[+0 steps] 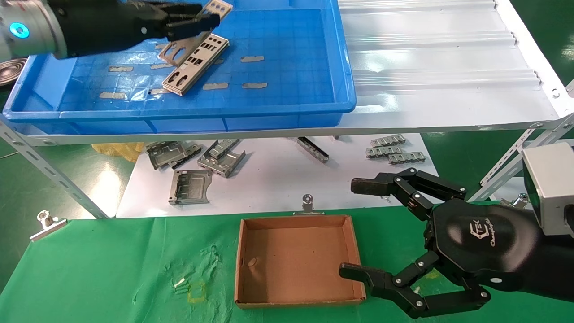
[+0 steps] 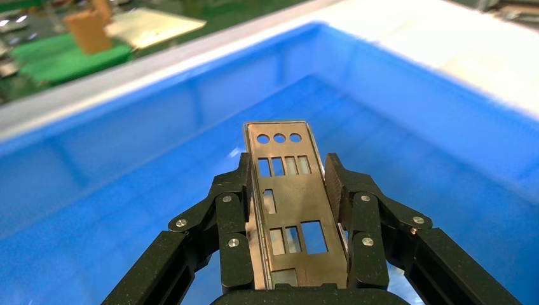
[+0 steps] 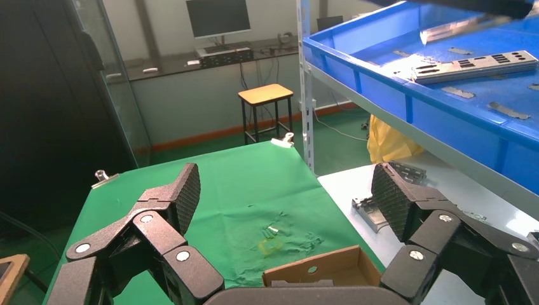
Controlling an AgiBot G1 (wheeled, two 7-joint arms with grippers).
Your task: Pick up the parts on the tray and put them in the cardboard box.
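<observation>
— Why is the left tool [image 2: 289, 190] gripping that thin silver punched metal plate [image 2: 286, 197] by its long edges?

— Probably to carry it level above the big blue plastic tray [image 1: 269, 112], toward the empty brown cardboard box [image 1: 296, 260].

— The right tool [image 1: 358, 229]?

— It is waiting beside the box, spread wide.

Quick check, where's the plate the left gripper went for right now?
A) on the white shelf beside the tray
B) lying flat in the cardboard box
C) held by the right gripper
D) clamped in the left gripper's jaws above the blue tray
D: the left gripper has its jaws shut on a punched metal plate over the blue tray; the cardboard box holds no plate, and the right gripper is open beside it.
</observation>
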